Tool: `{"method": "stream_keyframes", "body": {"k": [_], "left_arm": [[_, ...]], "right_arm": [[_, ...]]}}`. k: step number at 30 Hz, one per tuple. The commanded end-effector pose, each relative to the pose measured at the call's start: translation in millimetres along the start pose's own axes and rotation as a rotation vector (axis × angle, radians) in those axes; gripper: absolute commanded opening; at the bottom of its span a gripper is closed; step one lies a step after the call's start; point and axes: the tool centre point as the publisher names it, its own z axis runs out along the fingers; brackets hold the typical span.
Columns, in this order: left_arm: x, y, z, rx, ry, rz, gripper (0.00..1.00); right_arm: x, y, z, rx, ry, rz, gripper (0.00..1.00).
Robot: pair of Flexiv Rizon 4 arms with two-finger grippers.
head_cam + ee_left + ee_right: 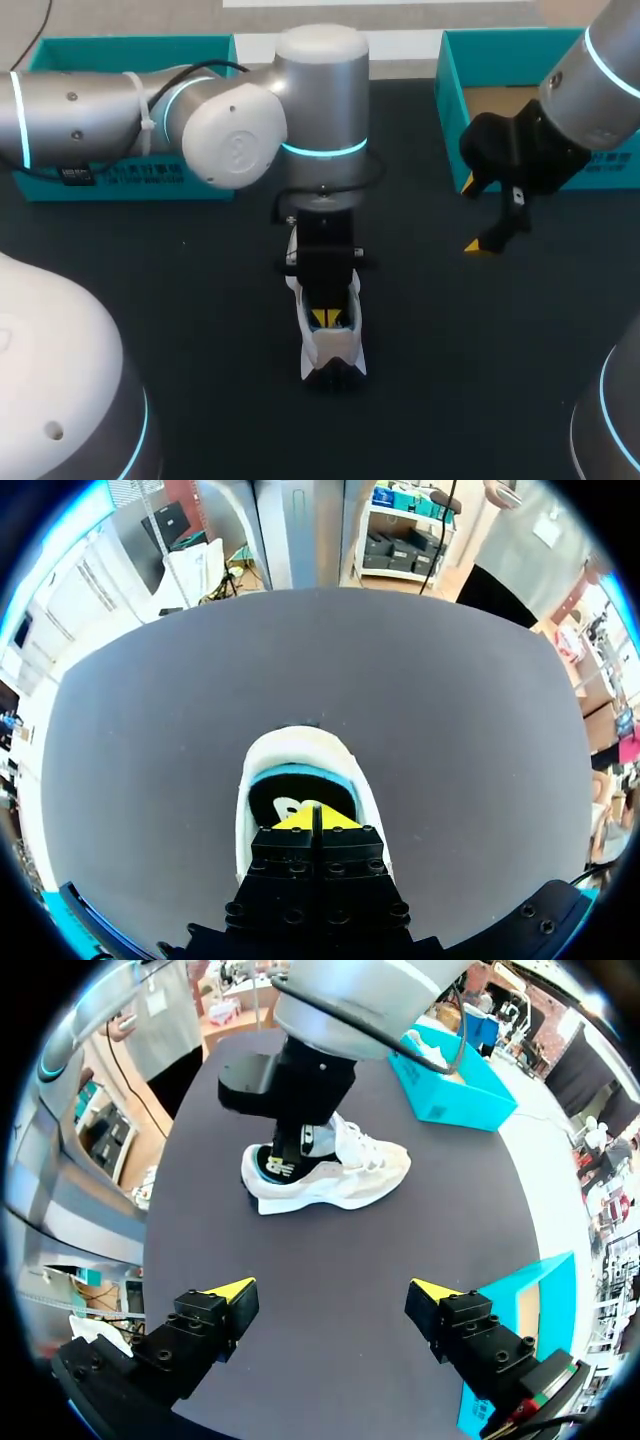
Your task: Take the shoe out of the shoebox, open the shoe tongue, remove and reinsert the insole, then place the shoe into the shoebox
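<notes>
Dark tabletop (190, 300) with white shoe (335, 352), left end effector (325, 318) closed inside it, right end effector (333, 1288) open.

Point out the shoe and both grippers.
shoe (350, 1182), right wrist view, on its white side.
left gripper (313, 818), left wrist view, where its yellow tips meet.
right gripper (335, 1290), right wrist view, midway between its yellow tips.

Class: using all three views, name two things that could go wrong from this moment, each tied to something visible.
1. The left end effector sits shut inside the white sneaker, over its black insole; pulling up may lift the whole shoe.
2. The right end effector hangs open, apart from the sneaker, so nothing steadies it; a sideways nudge could tip it.
</notes>
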Motion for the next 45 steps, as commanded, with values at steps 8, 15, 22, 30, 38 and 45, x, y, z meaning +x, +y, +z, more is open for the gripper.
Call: {"method": "stream_keyframes", "body": {"k": [8, 15, 22, 30, 38, 45], "left_arm": [[-5.5, 20.9, 35.1, -0.056, 0.026, -0.045, 0.00], [1.9, 12.3, -0.4, -0.041, -0.019, -0.047, 0.00], [1.9, -6.6, -4.2, 0.047, -0.017, 0.003, 0.00], [0.0, -12.3, 9.7, 0.114, 0.002, 0.019, 0.00], [0.8, -3.3, 27.1, 0.130, 0.016, 0.007, 0.00], [-0.2, 5.0, 45.8, 0.089, -0.009, -0.007, 0.00]], "right_arm": [[-0.7, 0.7, 1.5, 0.002, 0.001, 0.000, 1.00], [-0.7, 0.7, 1.5, 0.002, 0.001, 0.000, 1.00], [-0.7, 0.7, 1.5, 0.002, 0.001, 0.000, 1.00], [-0.7, 0.7, 1.5, 0.002, 0.001, 0.000, 1.00], [-0.7, 0.7, 1.5, 0.002, 0.001, 0.000, 1.00], [-0.7, 0.7, 1.5, 0.002, 0.001, 0.000, 1.00]]}}
